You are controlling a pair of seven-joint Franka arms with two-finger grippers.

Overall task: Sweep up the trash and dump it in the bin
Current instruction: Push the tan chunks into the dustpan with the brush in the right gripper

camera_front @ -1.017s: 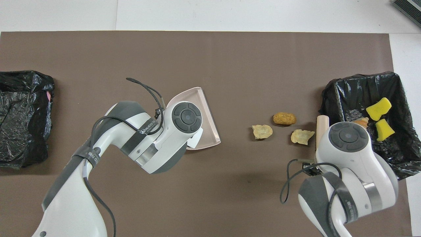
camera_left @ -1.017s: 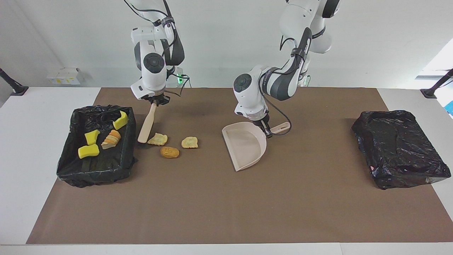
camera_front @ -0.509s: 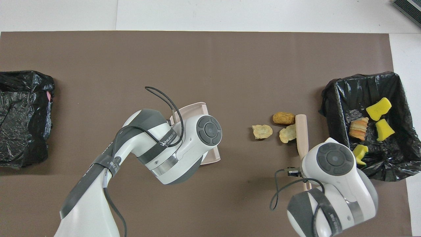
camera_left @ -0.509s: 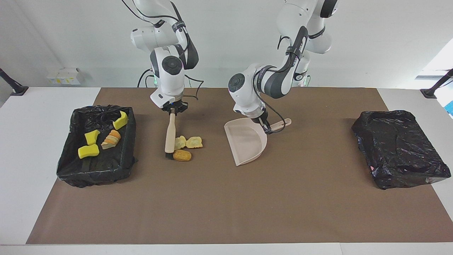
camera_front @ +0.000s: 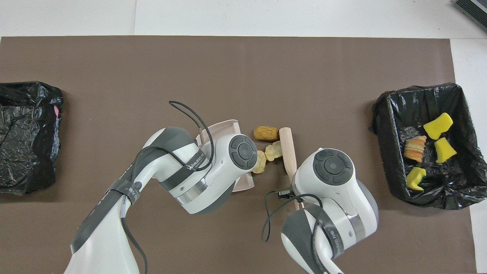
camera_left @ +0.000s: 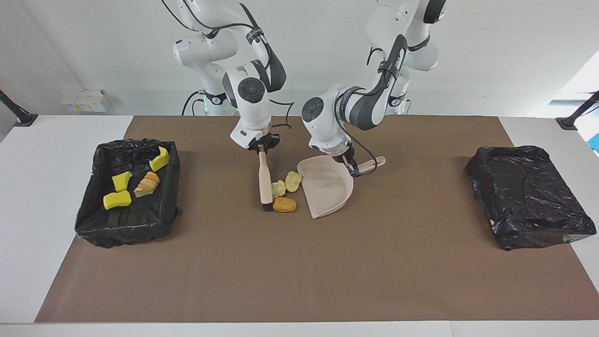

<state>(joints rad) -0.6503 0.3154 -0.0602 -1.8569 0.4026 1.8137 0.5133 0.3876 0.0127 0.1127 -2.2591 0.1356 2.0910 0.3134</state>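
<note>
In the facing view, the right hand (camera_left: 262,149) was closed on the handle of a brush (camera_left: 265,180), whose dark bristles touched the brown mat (camera_left: 299,276) near the middle of the bench. Three scraps (camera_left: 284,189) lay between the brush and the open mouth of the dustpan (camera_left: 327,187): two pale, wrinkled, chip-like pieces and one golden-brown, crumbly lump. One pale piece seemed to touch the lip of the pan. The left hand (camera_left: 352,168) was closed on the pan's handle and held the lip down on the mat. Four other pieces, three yellow spongy chunks and one layered orange one, lay in a bin (camera_left: 93,206) lined with glossy, creased black plastic, at the right arm's end. A second black-lined bin (camera_left: 529,196) stood at the left arm's end.

To do this sweep well, I think the brush should stay low and go straight to the pan, and the lip must stay flat, or the light pieces may slip under.

In the overhead view, both hands were hidden under the wrists. The brush (camera_front: 288,152) was a smooth, rounded beige stick. The scraps (camera_front: 268,146) sat just beside the smooth pan (camera_front: 222,129).
</note>
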